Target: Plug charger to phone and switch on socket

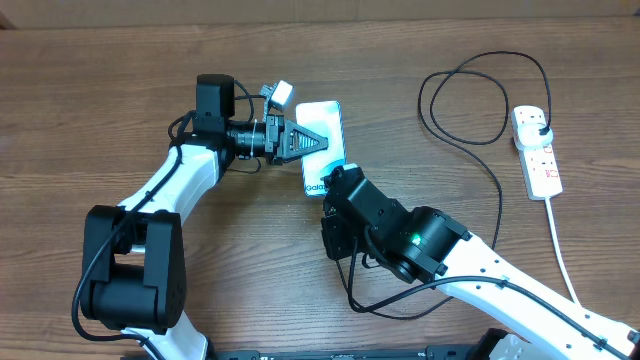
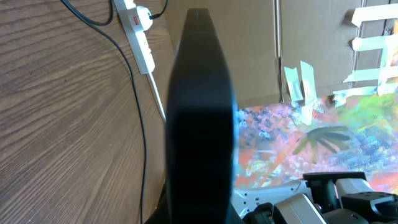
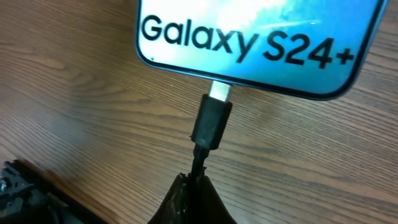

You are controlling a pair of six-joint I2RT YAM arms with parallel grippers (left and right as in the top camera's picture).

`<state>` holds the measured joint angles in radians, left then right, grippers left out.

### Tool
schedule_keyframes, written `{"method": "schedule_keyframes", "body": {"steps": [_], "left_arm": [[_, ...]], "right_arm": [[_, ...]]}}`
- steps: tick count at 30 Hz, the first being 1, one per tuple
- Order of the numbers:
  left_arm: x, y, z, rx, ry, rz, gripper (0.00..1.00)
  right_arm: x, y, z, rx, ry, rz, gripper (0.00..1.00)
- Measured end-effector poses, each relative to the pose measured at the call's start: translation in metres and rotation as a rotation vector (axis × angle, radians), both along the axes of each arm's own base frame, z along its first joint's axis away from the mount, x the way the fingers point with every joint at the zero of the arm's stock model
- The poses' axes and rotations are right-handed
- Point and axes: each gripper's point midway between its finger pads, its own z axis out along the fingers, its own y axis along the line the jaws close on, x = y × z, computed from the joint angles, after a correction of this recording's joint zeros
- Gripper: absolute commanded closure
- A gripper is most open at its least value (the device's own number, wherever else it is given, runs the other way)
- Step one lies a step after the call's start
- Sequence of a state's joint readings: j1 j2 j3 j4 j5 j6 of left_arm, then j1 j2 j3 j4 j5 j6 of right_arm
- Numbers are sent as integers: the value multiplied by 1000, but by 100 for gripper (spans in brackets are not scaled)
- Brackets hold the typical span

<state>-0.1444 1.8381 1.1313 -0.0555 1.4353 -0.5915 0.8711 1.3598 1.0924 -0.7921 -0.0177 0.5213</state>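
At table centre, phone (image 3: 261, 25) reads "Galaxy S24+". Charger (image 3: 211, 121) tip meets its bottom edge; right gripper (image 3: 189, 193) pinches the cable. Left gripper (image 1: 310, 142) over phone, finger spread indeterminate. Socket (image 1: 537, 150) far right.

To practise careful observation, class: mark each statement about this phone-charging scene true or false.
1. The phone screen reads "Galaxy S24+". True.
2. The charger connector meets the phone's bottom edge. True; some bare metal shows.
3. The charger's plug lies unplugged. False: it sits in the white power strip.
4. The power strip is on the robot's left. False: it lies on the right side.
5. The right gripper is empty. False: it pinches the charger's cable.
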Motion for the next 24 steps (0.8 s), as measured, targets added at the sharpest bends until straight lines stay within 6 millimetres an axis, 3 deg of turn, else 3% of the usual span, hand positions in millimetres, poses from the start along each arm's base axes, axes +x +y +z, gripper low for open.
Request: {"method": "schedule_keyframes", "body": {"steps": [13, 24], "left_arm": [[-1, 0, 1, -5, 4, -6, 96], [0, 0, -1, 3, 3, 3, 96]], "right_arm": [[17, -10, 3, -47, -80, -61, 96], [-8, -2, -4, -10, 39, 12, 96]]}}
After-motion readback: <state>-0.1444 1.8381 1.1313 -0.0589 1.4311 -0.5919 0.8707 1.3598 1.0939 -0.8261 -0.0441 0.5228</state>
